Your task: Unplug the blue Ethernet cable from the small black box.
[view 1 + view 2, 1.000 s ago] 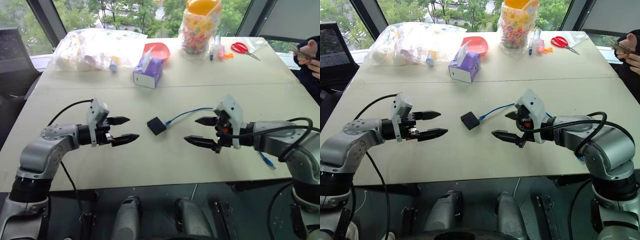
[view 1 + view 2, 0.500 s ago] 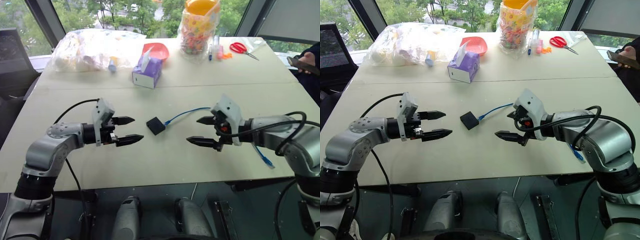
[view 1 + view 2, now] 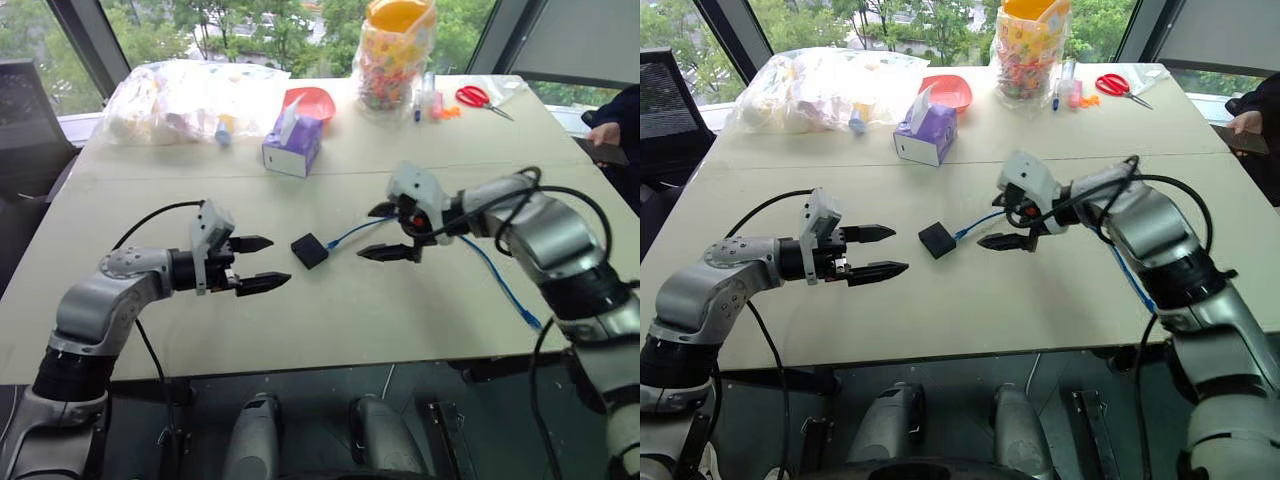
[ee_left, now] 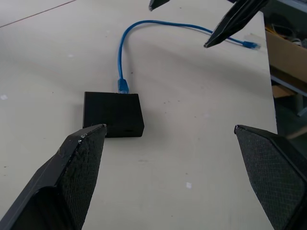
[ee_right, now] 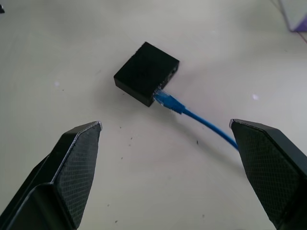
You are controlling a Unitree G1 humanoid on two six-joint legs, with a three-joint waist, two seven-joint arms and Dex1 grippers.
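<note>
Since the earlier frames, the right hand (image 3: 385, 232) had swung in from the counter's right side toward the small matte-black square plastic box (image 3: 310, 250). It ended just beside the box's cabled side, above the thin bright-blue Ethernet cable (image 3: 350, 233). Its two black fingers stood wide apart and held nothing, one on either side of the cord, which looked like a line-up for gripping the plug end rather than the slack.

Left of the box, the left hand (image 3: 260, 263) had barely shifted. Its fingers were also spread wide and empty, pointing at the box from the side opposite the cable, near but not touching. That placement suggested it was meant to pin or clamp the box so a pull on the cord would not simply drag it along.

Lying flat on the pale counter (image 3: 330, 320), the box kept its port side turned toward the right hand, with the cable's blue plug (image 5: 165, 99) seated in that port. From the box the cord curved away to the right across the counter, its free end lying well apart from the box.
</note>
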